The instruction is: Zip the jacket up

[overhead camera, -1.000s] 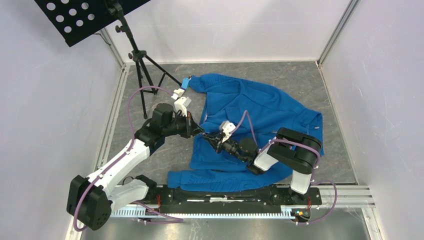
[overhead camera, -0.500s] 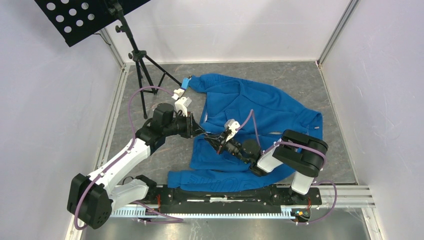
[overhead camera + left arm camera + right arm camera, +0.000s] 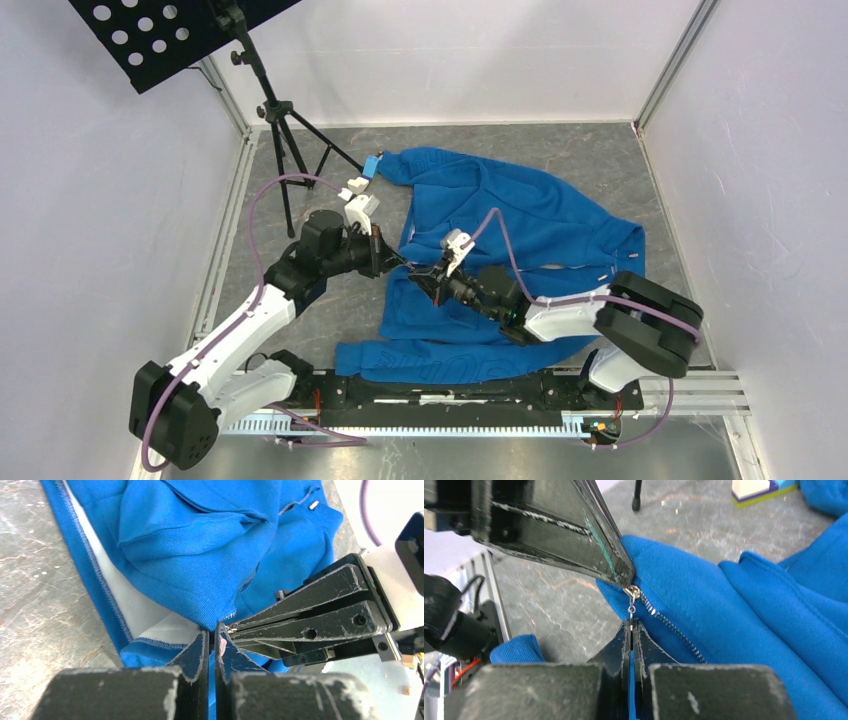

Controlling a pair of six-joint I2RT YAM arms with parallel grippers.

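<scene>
The bright blue jacket [image 3: 520, 215] lies crumpled on the grey floor. Both grippers meet at its bottom hem, left of the middle. My left gripper [image 3: 397, 262] is shut on the hem corner of the jacket [image 3: 200, 600] beside the zipper's lower end. My right gripper [image 3: 428, 278] is shut on the small silver zipper pull [image 3: 631, 611], which hangs from the slider [image 3: 634, 593] at the bottom of the pale silvery zipper [image 3: 671, 629]. In the left wrist view the right fingers [image 3: 310, 615] lie just right of my own gripper [image 3: 210, 636].
A black tripod stand [image 3: 275, 120] with a perforated tray stands at the back left. A small blue and white block [image 3: 371, 166] lies by the jacket's far sleeve. Pale walls [image 3: 760, 200] enclose the floor on three sides.
The right arm has stretched out low, its elbow swinging to the right. Both grippers stay together at the hem.
</scene>
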